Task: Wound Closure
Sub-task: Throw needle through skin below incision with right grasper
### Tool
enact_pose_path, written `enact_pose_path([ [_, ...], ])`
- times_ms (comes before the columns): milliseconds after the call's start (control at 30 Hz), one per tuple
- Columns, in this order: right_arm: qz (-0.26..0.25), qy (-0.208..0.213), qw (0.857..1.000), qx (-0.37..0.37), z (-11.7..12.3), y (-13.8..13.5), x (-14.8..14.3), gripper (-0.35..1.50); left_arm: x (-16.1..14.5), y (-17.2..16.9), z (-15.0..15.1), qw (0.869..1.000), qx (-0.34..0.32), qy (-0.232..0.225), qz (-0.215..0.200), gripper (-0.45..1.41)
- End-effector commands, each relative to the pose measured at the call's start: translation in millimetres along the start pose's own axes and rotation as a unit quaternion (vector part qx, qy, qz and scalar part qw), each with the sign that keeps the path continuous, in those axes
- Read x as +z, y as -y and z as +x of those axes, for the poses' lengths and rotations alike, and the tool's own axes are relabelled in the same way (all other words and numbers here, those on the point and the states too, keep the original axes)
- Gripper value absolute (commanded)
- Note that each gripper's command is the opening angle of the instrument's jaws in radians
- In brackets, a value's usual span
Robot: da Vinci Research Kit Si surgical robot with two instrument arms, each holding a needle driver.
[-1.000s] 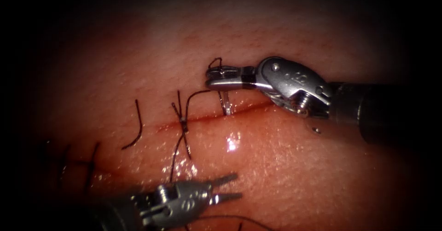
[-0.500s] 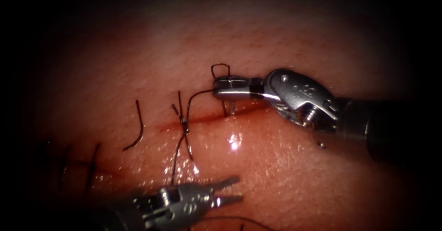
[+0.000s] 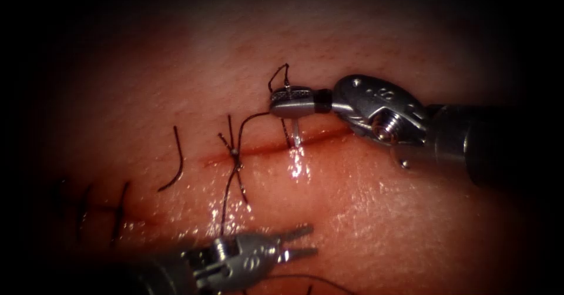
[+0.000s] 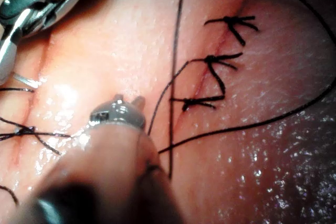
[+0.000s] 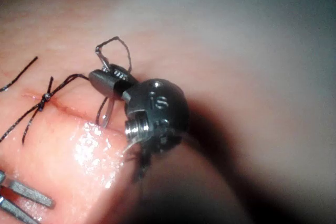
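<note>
My right tool [image 3: 292,102] comes in from the right with its jaws shut on the curved needle [image 3: 295,131] near mid-curve, just above the cut [image 3: 264,148] in the tissue [image 3: 364,213]. The needle points down and its tip meets the cut's upper edge; how deep it sits I cannot tell. Dark thread [image 3: 276,74] loops from the needle's tail above the jaws. In the right wrist view the right tool [image 5: 107,82] grips the needle [image 5: 105,115]. My left tool [image 3: 305,240] hovers low below the cut, open, holding nothing; its jaws [image 4: 129,99] stand over the tissue.
A knotted stitch [image 3: 235,152] crosses the cut left of the needle, with a loose curved thread piece [image 3: 176,160] further left. Older stitches [image 3: 117,207] lie at far left, also stitches [image 4: 220,61]. Long thread [image 4: 176,51] trails across the tissue. Wet glints [image 3: 296,166] lie below the cut.
The right tool dipped toward the cut, then rolled its wrist, so the needle stands more upright with its tail above the jaws. The left tool drifted slightly right.
</note>
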State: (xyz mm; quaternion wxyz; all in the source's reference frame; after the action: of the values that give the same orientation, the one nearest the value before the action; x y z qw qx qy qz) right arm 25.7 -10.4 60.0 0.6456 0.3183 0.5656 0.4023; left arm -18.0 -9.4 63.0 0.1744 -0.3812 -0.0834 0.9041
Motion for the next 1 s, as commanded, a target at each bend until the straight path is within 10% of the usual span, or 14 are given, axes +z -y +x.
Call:
enact_pose_path([
  [33,0.004,-0.001,1.000,0.017,0.5,-0.4,1.2,-0.35,0.9,0.3,-0.2,1.000,0.000,-0.001,0.000,0.02],
  [733,0.008,0.000,0.993,0.120,1.8,0.2,1.9,-0.35,3.8,3.1,-4.2,1.000,-0.027,0.009,-0.003,0.02],
  [1000,-0.011,-0.061,0.990,-0.125,2.1,0.2,2.0,-0.35,3.7,2.8,-4.8,0.999,-0.030,0.012,-0.004,0.02],
])
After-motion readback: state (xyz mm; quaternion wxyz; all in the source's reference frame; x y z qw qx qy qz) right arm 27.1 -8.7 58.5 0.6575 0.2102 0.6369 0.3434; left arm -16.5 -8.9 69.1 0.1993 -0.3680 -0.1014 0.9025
